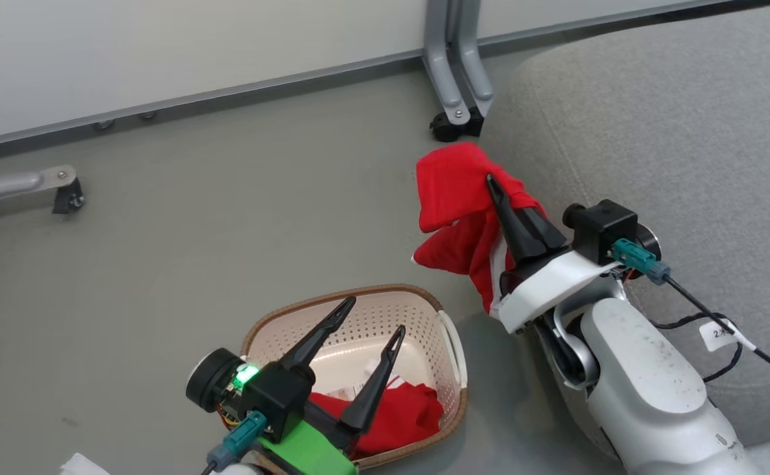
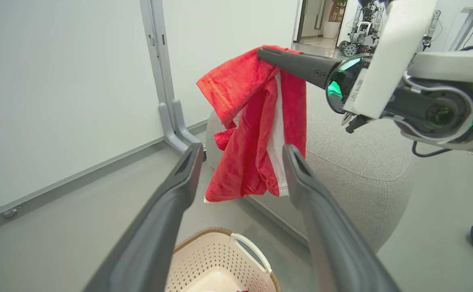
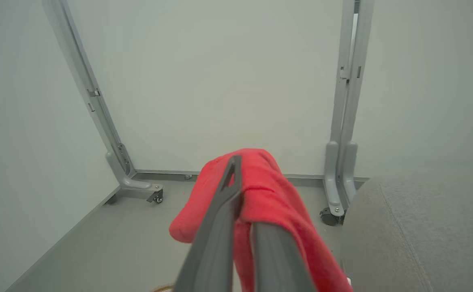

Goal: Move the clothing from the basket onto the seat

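Aloft | red clothing (image 1: 452,192) pinched between right jaws | beside seat (image 1: 688,119)

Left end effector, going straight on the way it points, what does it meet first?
Likely the red garment hanging from the right end effector, with the grey seat behind it; depth is unclear.

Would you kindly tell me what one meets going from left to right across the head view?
Grey caster foot → basket → hanging red clothing → seat.
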Available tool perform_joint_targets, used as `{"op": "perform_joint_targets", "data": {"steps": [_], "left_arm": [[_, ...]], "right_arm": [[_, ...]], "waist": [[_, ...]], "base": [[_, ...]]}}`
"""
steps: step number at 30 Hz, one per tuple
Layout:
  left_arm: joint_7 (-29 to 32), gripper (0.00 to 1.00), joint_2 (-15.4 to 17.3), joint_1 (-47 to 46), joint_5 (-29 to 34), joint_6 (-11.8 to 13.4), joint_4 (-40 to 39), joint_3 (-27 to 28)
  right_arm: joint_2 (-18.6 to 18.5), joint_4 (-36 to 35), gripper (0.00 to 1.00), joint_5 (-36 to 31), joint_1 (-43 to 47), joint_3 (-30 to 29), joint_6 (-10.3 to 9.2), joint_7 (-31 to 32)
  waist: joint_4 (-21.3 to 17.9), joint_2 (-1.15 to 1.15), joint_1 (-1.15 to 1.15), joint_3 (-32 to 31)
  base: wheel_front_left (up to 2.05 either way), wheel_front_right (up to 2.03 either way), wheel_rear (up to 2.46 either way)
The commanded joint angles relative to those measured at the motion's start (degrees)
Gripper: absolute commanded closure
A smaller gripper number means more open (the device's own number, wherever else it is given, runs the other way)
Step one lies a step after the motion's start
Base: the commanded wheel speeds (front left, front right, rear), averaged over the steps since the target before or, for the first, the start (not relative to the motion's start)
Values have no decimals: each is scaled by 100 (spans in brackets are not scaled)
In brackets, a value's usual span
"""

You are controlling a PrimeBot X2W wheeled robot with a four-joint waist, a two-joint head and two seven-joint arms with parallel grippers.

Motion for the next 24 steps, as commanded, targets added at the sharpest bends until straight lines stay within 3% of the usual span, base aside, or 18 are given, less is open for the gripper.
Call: {"op": "perform_joint_targets", "data": {"steps": [1, 13, 24], "left_arm": [[29, 0, 66, -97, 77, -32, -43, 8], [163, 0, 172, -278, 120, -61, -276, -111], [287, 0, 315, -621, 234, -120, -511, -136]], "right_arm": [[1, -46, 100, -57, 55, -96, 0, -18], [-44, -267, 100, -311, 294, -1147, 0, -18], [-244, -509, 100, -316, -182, -2305, 0, -18]], "waist": [[-541, 0, 0, 258], [-1400, 0, 0, 602], [-1468, 0, 0, 1222]], "base": [[0, 0, 0], [0, 0, 0], [0, 0, 0]]}}
